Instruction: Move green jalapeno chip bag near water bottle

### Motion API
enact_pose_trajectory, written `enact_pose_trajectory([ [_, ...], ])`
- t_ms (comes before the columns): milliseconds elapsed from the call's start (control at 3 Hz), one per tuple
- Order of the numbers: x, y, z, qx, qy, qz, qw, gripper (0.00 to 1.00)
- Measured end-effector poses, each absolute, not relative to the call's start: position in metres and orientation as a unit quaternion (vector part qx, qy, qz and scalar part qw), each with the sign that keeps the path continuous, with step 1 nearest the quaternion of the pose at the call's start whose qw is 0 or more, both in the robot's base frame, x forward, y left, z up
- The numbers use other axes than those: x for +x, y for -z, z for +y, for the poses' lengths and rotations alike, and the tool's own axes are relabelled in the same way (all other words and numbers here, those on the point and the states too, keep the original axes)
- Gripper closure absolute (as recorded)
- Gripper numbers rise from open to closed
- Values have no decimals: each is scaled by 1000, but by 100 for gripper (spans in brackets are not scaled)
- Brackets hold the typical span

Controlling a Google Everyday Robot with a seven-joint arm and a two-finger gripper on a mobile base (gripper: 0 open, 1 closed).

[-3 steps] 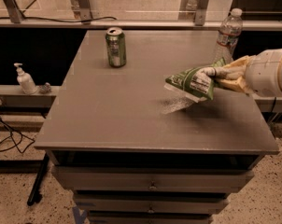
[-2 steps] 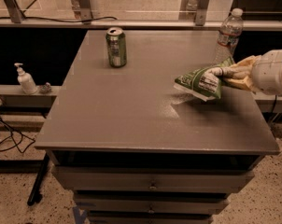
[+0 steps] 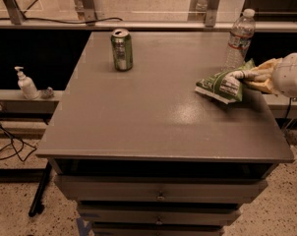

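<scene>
Green jalapeno chip bag [image 3: 218,85]: at the right side of the bench [image 3: 138,117], close to the right edge and just in front of the water bottle [image 3: 238,41]; touching the bottle or not, cannot tell. Pinched at its right end by the pincer [image 3: 239,75], fingers pressed together on the foil. Low over the grey top or resting on it; cannot tell which. Behind the pincer, over the right edge: a white rounded arm shell [image 3: 292,75].

Left of the bag: a broad stretch of bare grey top, as far as the green can [image 3: 122,49] near the back left corner. Toward the front edge: more open top, with a soft shine. To the right: only a narrow strip before the edge. Behind: the bottle, upright near the back right corner.

Bottle of clear plastic, white cap on, red-and-white label band; level of the content not readable. Can upright, metal, green with a pale label; opened or not, cannot tell. Under the top: a dark open slot, then closed drawers [image 3: 161,188] with small knobs.

Bag crumpled and flattish, green with white panels and print. Bench top flat, matte grey. On a lower ledge at the left, well apart: a white pump dispenser [image 3: 26,84]. On the speckled floor below it: dark cables [image 3: 6,141].
</scene>
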State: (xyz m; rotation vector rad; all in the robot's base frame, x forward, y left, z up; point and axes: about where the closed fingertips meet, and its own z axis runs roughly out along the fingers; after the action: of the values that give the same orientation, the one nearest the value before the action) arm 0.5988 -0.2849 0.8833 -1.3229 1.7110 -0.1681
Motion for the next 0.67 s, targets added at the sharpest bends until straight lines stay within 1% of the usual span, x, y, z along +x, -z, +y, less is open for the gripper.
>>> enact_pose_trajectory([
  [667,620,-871,-306,-515,86,710,473,100],
])
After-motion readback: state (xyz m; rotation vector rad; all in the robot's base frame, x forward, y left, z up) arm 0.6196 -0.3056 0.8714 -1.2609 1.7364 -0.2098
